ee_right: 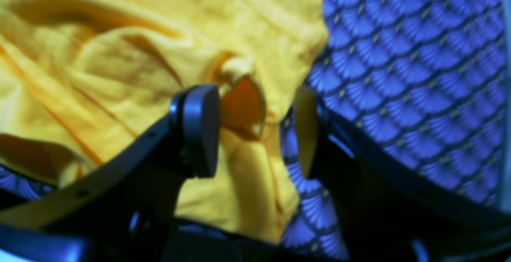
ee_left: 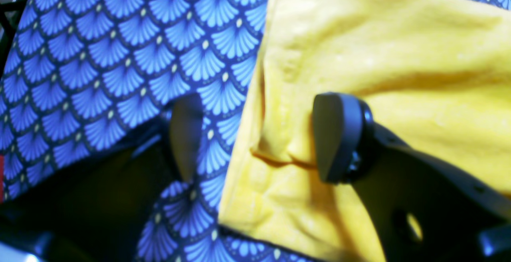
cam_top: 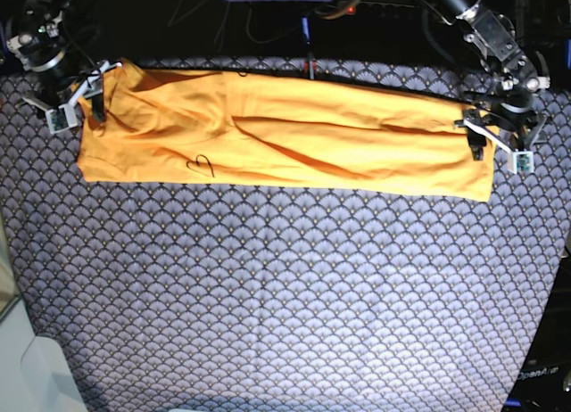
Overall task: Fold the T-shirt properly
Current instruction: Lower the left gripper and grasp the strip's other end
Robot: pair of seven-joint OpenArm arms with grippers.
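The patterned cloth (cam_top: 285,296), navy with a pale fan-scale print, covers the whole worktop. Across its far part lies the T-shirt (cam_top: 285,140), orange-yellow, folded into one long band running from side to side, with soft ridges and creases along it and a small dark loop mark near one end.

Both arms reach down to the T-shirt's two short ends. The left arm (cam_top: 482,28) comes in from the far corner, angled downward, and its left pincer (ee_left: 255,138) sits at the end of the T-shirt. Its jaws are spread wide: one pad (ee_left: 333,136) rests over the yellow fabric beside a small raised pleat, the other pad hangs over the bare cloth just off the shirt's edge, so the edge lies between them, not pinched.

The right arm (cam_top: 40,33) stands at the T-shirt's opposite end, wrist bent down. The right pincer (ee_right: 255,130) is likewise spread, one pad over the rumpled fabric, the other at the shirt's border by the cloth, with a puckered fold between them.
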